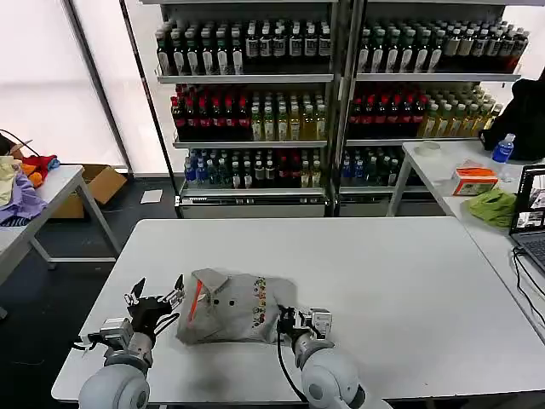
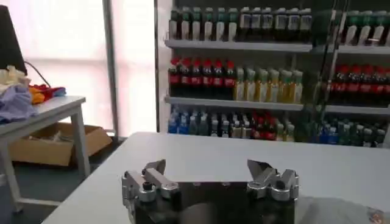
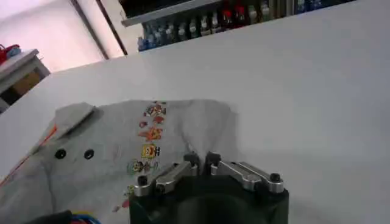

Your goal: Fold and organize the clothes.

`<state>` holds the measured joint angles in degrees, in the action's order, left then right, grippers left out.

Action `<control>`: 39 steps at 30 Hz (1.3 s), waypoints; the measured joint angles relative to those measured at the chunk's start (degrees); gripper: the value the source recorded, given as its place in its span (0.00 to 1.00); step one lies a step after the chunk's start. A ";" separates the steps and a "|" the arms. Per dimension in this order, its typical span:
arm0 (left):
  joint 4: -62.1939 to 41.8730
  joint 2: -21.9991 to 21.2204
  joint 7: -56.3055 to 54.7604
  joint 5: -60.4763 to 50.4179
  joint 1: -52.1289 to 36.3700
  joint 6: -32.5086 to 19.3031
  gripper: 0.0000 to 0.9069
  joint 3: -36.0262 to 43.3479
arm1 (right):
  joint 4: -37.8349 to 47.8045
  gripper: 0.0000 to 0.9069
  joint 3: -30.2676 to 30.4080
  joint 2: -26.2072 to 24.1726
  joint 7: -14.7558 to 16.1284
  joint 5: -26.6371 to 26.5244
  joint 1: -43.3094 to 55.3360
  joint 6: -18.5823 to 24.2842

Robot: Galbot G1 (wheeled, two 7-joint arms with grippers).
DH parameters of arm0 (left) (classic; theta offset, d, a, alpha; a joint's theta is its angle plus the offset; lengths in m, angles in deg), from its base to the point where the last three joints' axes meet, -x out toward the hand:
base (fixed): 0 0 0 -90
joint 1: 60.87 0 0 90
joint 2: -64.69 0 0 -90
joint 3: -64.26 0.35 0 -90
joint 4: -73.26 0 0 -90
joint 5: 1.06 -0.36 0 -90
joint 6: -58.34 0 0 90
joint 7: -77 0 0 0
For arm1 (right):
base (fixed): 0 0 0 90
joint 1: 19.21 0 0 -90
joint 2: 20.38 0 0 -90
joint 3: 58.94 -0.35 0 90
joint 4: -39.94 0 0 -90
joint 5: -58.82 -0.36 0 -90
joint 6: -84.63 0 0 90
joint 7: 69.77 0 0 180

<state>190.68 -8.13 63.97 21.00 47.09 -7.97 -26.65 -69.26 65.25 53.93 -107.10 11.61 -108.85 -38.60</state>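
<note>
A light grey collared shirt [image 1: 238, 308] lies partly folded near the front edge of the white table [image 1: 366, 264]. It has an orange stripe, two dark buttons and a row of small coloured prints [image 3: 149, 131]. My right gripper [image 1: 289, 321] sits at the shirt's right edge. In the right wrist view this gripper [image 3: 201, 161] is shut on a raised pinch of the grey cloth. My left gripper [image 1: 157, 291] hovers just left of the collar. The left wrist view shows it [image 2: 207, 167] open with nothing between its fingers, and a corner of the shirt [image 2: 341, 210] lies beside it.
A side table [image 1: 60, 183] at the left carries a heap of coloured fabrics [image 1: 19, 194], with a cardboard box [image 1: 104, 181] below. Bottle shelves [image 1: 255, 102] stand behind. The right-hand table holds an orange box [image 1: 473, 180], a lime-green cloth [image 1: 494, 206] and a laptop [image 1: 531, 209].
</note>
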 measured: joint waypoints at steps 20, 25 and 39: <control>0.91 -1.42 -0.30 -0.34 0.44 1.17 1.00 0.89 | 0.14 1.00 -10.34 -11.01 5.33 1.55 0.34 -0.14; 0.91 -1.65 -0.11 -0.48 0.71 1.25 1.00 1.36 | -0.09 1.00 -13.15 -12.23 7.08 3.00 -1.62 -0.07; 1.58 -2.23 0.00 -0.94 1.69 1.39 1.00 1.93 | -10.13 1.00 -16.96 -14.39 9.84 8.67 -8.54 -0.06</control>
<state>192.26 -10.37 63.96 20.06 48.78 -6.59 -24.72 -79.39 48.29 39.54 -97.26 20.29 -117.39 -38.66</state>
